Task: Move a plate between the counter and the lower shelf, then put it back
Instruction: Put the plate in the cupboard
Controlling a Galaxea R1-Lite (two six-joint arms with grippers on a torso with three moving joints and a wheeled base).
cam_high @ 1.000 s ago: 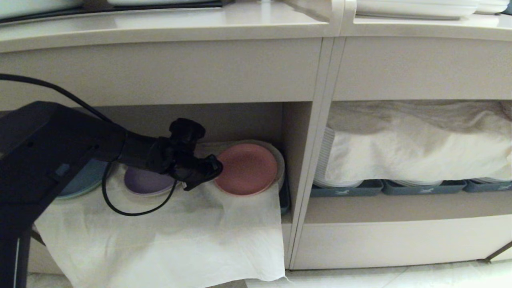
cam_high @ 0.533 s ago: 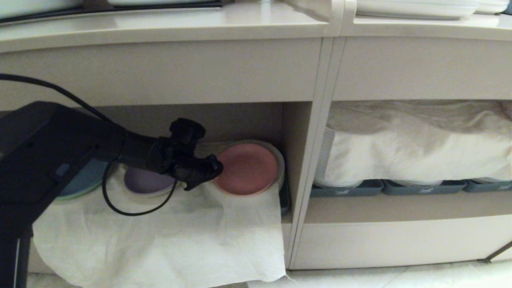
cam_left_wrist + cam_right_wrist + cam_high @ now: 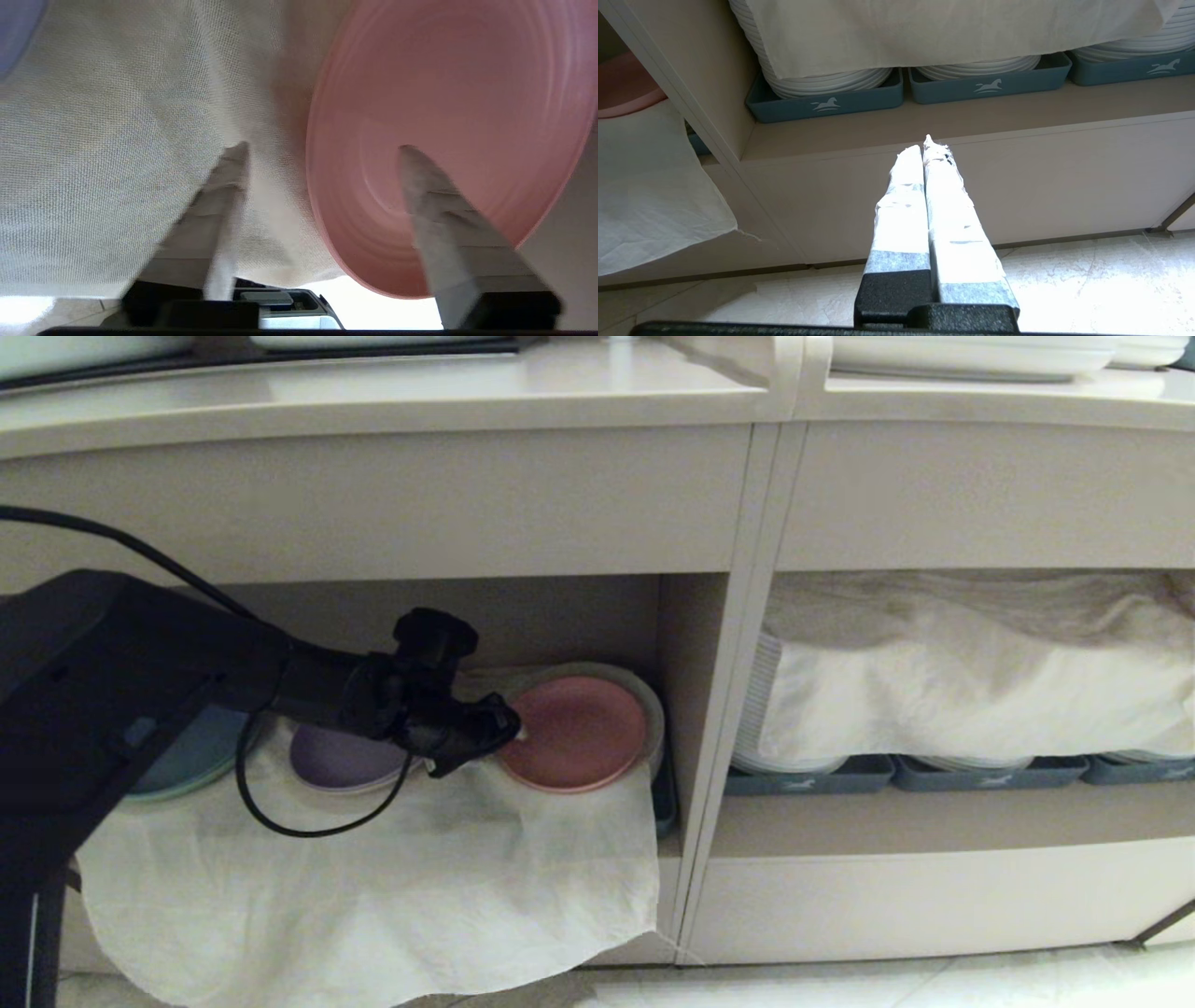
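Pink plate (image 3: 577,733) resting on white cloth (image 3: 373,887) inside lower shelf (image 3: 560,616). Left gripper (image 3: 322,154) spread apart astride plate rim. Right gripper (image 3: 927,144) closed, empty, facing grey-blue trays (image 3: 826,105) bearing white horse logo, no readable writing.

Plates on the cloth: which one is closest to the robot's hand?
The pink plate. The left hand is right at its rim, while the purple plate sits behind the arm.

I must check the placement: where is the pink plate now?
In the head view, the pink plate lies in the lower shelf, on white cloth, right of the purple plate, with the left gripper at its rim.
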